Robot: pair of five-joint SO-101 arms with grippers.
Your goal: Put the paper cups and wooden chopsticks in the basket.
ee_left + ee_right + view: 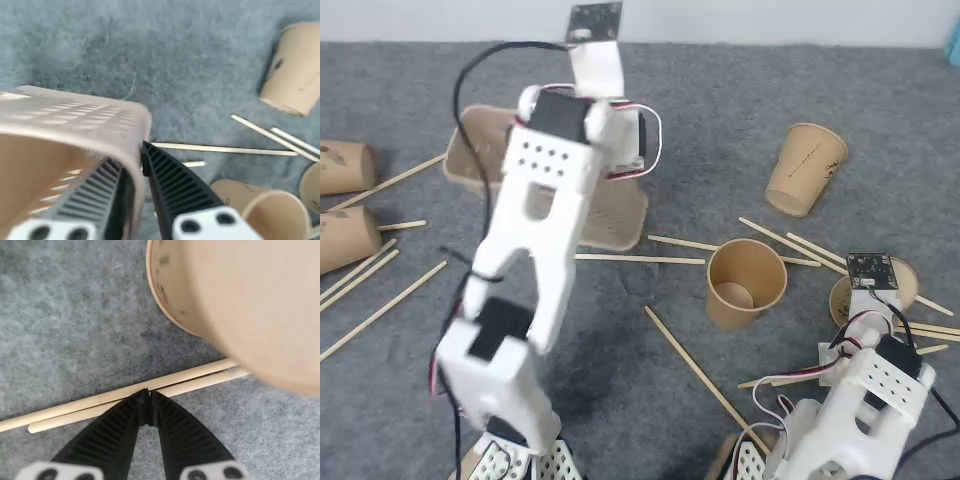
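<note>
The left gripper [131, 159] is clamping the corner wall of the basket [65, 125] — one jaw is sitting inside, the other outside, nearly closed on the rim. The right gripper [148, 396] is resting fully closed and holding nothing. A paper cup [240, 300] is lying just beyond its tips, and two wooden chopsticks [105, 402] are lying crosswise against them. Judged step: the basket is being held and pickup is pending — the right jaws are needing to open and straddle a chopstick.

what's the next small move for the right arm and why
Probably open the right claw slightly and lower it astride the two chopsticks: its tips are shut, meeting at the edge of the sticks, which lie flat on the carpet beside a cup, so nothing looks gripped yet.
</note>
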